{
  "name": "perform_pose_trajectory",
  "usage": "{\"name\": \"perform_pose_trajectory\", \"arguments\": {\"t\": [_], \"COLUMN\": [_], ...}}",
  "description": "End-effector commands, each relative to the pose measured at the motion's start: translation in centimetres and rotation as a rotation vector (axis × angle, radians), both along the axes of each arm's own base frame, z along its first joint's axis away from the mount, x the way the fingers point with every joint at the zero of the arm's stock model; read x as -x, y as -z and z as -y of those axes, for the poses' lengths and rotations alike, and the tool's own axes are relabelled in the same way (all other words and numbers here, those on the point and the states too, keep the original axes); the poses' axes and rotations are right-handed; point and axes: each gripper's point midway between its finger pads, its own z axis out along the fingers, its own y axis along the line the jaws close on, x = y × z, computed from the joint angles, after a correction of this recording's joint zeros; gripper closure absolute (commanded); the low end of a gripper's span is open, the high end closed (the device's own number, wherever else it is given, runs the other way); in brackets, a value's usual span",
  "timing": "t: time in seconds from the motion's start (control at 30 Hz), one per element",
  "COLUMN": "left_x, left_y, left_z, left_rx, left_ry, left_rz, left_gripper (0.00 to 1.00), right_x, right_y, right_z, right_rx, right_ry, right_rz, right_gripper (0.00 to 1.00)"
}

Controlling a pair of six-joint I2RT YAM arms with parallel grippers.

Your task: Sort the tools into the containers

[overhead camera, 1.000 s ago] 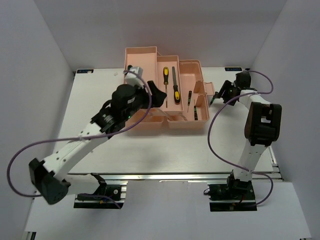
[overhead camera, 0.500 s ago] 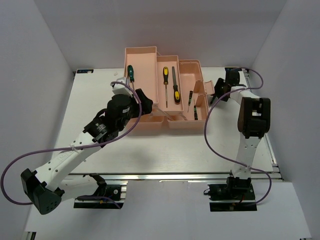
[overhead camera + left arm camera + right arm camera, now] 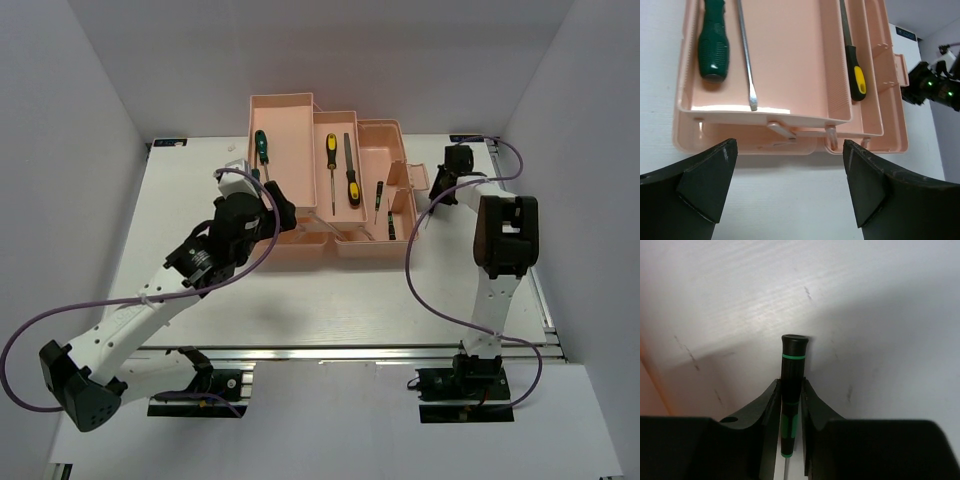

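Pink toolbox (image 3: 281,99) stands open: green screwdriver (image 3: 261,146) in its left tray, a yellow-black screwdriver and file in the middle, small drivers (image 3: 378,195) at right; a black-green driver (image 3: 794,352) sits pinched in the right tool (image 3: 791,395).

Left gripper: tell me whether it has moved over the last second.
Yes. In the top view the left gripper has drawn back toward the near left, off the left tray of the pink toolbox, uncovering the green-handled screwdriver there.

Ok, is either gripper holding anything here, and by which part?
The right gripper holds a small black-and-green precision screwdriver by the middle of its handle, with the cap end sticking out past the fingertips. The left gripper is open and holds nothing.
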Motion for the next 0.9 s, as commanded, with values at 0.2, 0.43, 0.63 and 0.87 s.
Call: {"name": "perform_pose_trajectory", "arguments": {"t": [0.2,0.43,0.63,0.87], "left_x": [2.6,5.7,8.3,9.8], "left_y": [-2.8,1.1,6.1,9.2], "left_z": [-7.1,-10.9,-12.1,-12.0], "left_rx": [-0.057,-0.010,0.096,0.157], "left_ry": [-0.198,-0.327,-0.362,-0.343], "left_rz": [0.073,-0.003,-0.081,-0.134], "left_gripper": [0.02,0.03,0.04,0.05], "right_x": [5.1,4.1,4.3,6.3], "right_y": [-2.0,-11.1,-21.5,-23.6], "right_z": [5.6,2.9,-2.6,-12.1], "right_rx": [-0.015,-0.032,-0.118,-0.215], "right_ry": [0.002,-0.323,-0.655,-0.805], "right_rz": [-0.046,0.209,0.465,0.462], "right_gripper": [1.00,1.00,1.00,1.00]}}
